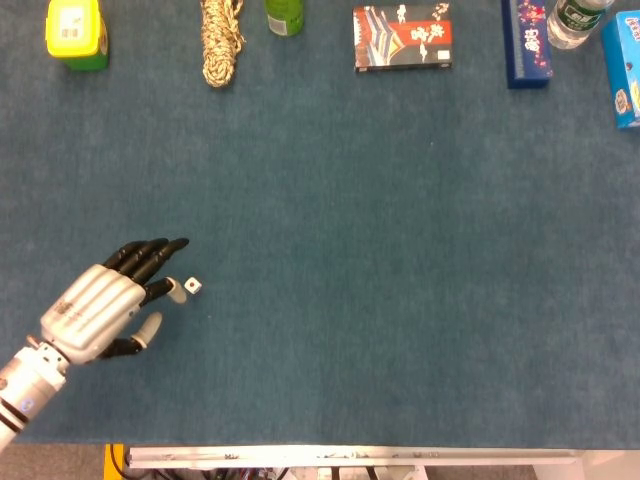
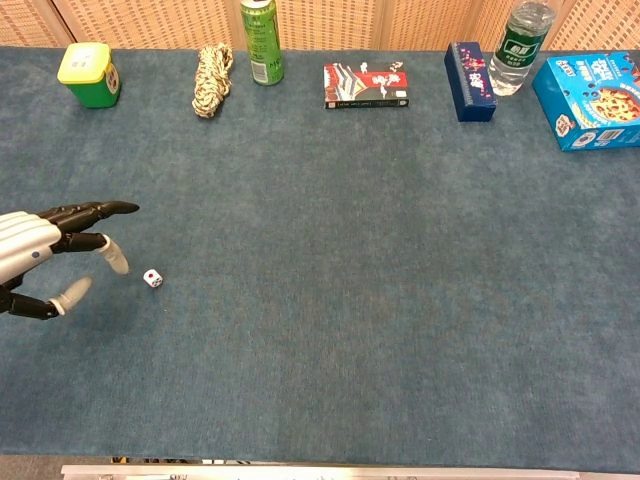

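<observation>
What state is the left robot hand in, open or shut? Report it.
Open. The left robot hand has its fingers spread apart and holds nothing; the die lies on the table just beyond them.

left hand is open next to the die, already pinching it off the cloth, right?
Not pinching. The chest view shows the left hand open, its fingers apart and short of the die, which lies alone on the blue cloth. The rest holds: the hand is open, next to the die.

Along the far edge of the blue cloth (image 2: pixel 380 300), taking the red-and-black box (image 2: pixel 365 85) as centre: left of it stand a green can (image 2: pixel 260 40), a coiled rope (image 2: pixel 211 79) and a yellow-lidded green tub (image 2: pixel 90 74); right of it, a dark blue box (image 2: pixel 469 67), a water bottle (image 2: pixel 519 46) and a light blue biscuit box (image 2: pixel 592 100).
</observation>
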`<state>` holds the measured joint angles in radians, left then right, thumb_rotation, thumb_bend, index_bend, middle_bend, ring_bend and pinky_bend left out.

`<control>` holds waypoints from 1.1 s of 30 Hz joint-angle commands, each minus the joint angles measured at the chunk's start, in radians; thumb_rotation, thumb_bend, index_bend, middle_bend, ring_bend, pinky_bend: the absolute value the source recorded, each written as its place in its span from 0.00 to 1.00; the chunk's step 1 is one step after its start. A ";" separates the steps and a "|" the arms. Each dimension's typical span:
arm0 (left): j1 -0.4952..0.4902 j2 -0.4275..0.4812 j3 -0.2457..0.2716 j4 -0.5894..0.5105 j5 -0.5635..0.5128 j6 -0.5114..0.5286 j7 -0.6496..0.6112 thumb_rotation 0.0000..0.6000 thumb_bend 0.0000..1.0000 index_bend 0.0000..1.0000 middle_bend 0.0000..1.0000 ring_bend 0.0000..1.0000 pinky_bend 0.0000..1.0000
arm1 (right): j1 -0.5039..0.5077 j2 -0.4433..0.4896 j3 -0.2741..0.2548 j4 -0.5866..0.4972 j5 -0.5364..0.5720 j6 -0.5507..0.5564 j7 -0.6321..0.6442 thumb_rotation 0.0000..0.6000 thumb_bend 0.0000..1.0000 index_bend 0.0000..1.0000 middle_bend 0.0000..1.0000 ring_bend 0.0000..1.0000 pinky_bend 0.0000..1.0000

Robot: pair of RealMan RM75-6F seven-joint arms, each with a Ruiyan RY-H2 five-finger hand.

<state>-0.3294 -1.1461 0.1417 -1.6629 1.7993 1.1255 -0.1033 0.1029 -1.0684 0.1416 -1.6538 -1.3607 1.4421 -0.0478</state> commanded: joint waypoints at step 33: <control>-0.007 -0.157 0.028 0.150 -0.116 -0.050 0.142 1.00 0.59 0.29 0.00 0.00 0.07 | -0.008 -0.009 -0.010 0.008 0.013 -0.007 0.006 1.00 0.25 0.37 0.44 0.36 0.46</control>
<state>-0.3376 -1.3020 0.1696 -1.5138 1.6840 1.0754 0.0379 0.0944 -1.0776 0.1315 -1.6458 -1.3477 1.4346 -0.0419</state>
